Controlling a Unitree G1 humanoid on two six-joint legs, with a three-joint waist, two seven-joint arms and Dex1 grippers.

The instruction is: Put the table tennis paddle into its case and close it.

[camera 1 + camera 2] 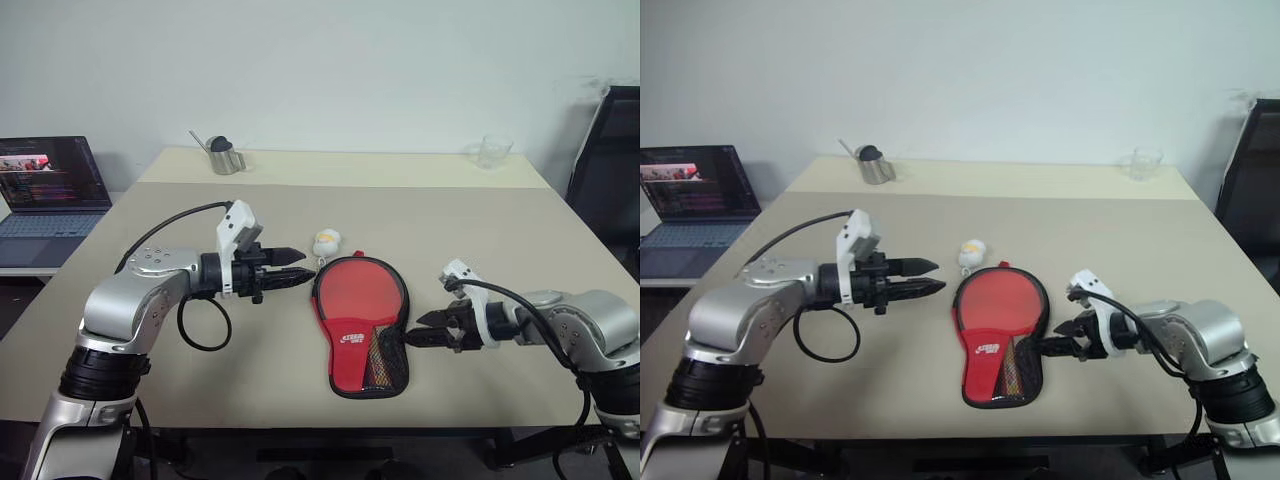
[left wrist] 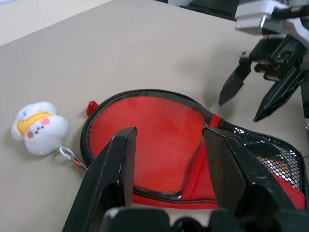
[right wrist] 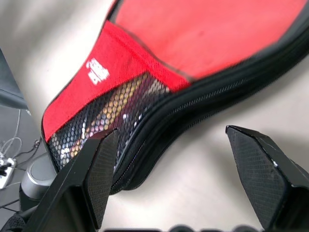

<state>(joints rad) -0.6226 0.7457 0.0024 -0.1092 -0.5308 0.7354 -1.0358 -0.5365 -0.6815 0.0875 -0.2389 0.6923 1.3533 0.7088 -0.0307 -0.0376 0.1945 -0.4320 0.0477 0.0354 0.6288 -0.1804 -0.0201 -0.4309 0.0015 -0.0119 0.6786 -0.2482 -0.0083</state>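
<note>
An open dark laptop (image 1: 45,200) sits off the smooth beige table (image 1: 500,240) at far left, a small metal pitcher (image 1: 225,156) toward the back. The left gripper (image 1: 300,276) hovers, its black tapered fingers partly apart and empty, beside a fluffy white plush charm (image 1: 326,241). The red paddle-shaped fabric case (image 1: 362,325) (black edging, mesh pocket over the handle end) lies flat at centre. The right gripper (image 1: 414,338), jaws wide apart, sits just beside its zipped edge. A clear glass (image 1: 492,151) stands far right.
</note>
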